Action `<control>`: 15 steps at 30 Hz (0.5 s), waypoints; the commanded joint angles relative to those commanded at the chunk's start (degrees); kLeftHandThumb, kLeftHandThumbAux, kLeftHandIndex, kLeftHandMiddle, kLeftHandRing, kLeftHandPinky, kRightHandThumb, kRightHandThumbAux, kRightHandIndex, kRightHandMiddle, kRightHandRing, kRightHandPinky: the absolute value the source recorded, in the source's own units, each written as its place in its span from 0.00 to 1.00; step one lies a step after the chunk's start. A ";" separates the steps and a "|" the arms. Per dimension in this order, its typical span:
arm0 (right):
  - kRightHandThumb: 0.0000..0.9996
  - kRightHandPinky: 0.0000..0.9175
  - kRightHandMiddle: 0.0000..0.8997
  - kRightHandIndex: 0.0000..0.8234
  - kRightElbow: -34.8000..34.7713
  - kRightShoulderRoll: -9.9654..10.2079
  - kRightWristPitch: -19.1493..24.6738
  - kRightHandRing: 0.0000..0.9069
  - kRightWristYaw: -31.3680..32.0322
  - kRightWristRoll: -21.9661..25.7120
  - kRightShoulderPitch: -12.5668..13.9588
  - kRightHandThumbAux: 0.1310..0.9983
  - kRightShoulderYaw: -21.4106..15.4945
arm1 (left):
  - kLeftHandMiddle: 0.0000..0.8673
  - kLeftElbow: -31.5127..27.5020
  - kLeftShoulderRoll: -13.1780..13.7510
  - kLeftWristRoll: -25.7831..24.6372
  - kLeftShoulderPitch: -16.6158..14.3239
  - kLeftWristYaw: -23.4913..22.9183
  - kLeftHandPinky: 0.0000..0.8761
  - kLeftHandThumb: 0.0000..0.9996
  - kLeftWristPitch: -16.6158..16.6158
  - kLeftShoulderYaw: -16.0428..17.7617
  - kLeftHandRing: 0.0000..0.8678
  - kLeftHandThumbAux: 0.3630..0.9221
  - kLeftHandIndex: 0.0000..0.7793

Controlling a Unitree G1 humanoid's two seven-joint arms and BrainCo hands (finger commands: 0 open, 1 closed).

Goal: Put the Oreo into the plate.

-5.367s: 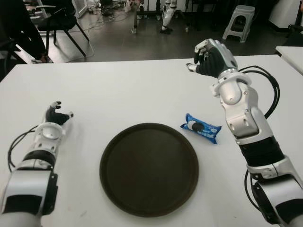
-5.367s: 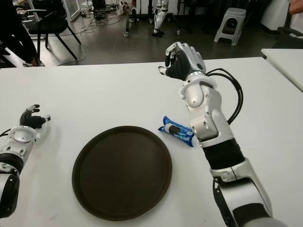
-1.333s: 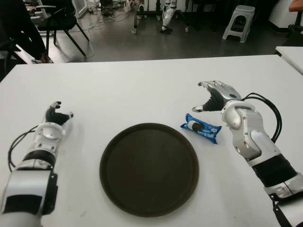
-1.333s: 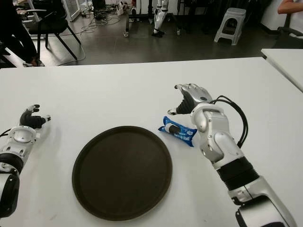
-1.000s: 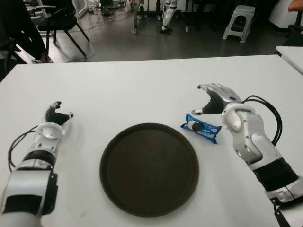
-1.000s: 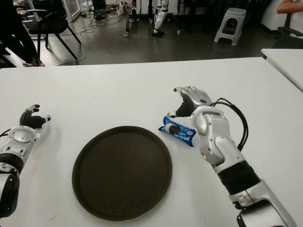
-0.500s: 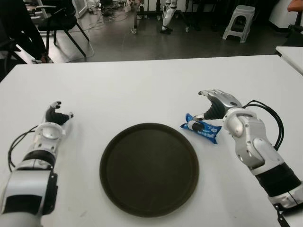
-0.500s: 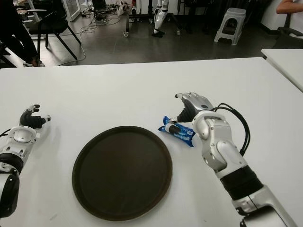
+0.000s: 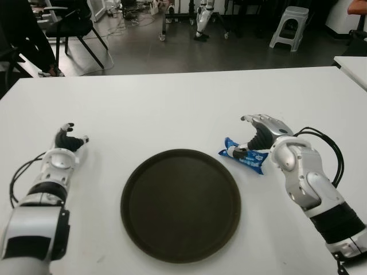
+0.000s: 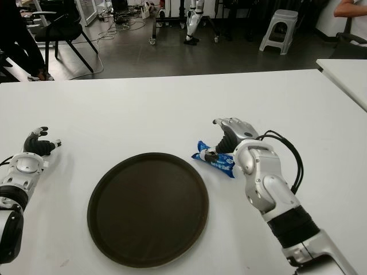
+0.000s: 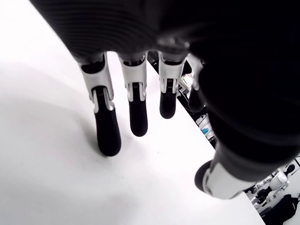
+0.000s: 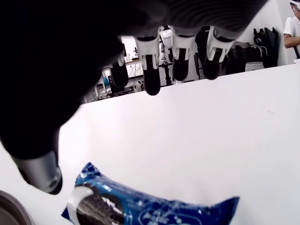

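R hand (image 9: pixel 259 133) came down from upper right of frame, well above table, to mid-right, now right over the Oreo pack (image 9: pixel 245 156), fingers (image 12: pixel 151 70) spread, thumb by pack's left end; not gripped.

Silver-shelled arms with black cables (image 9: pixel 331 150), each robot hand seemingly black-fingertipped (image 11: pixel 107 136)

Oreo (image 9: pixel 245 157): blue wrapper printed with a cookie, sealed, lying flat on the white table, long axis angled. It sits just beside the plate (image 9: pixel 180 204), off its right rim, not in it. Plate: round, dark brown, bare.
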 joint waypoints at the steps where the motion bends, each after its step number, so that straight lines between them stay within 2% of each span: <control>1: 0.14 0.05 0.00 0.00 0.03 0.03 0.13 0.01 0.03 -0.10 0.09 0.56 0.05 | 0.14 0.00 0.02 0.04 0.01 0.05 0.20 0.23 -0.02 -0.02 0.19 0.71 0.04; 7: 0.16 0.06 0.00 0.00 3.42 0.42 -0.75 0.00 -1.38 0.37 -0.22 0.56 0.19 | 0.14 0.02 0.08 0.37 0.08 0.25 0.22 0.21 -0.21 -0.32 0.19 0.72 0.05; 15: 0.19 0.05 0.00 0.00 2.93 0.92 0.10 0.02 -0.79 0.65 -0.13 0.57 0.08 | 0.14 0.01 0.21 0.60 0.11 0.27 0.21 0.22 -0.23 -0.63 0.19 0.72 0.04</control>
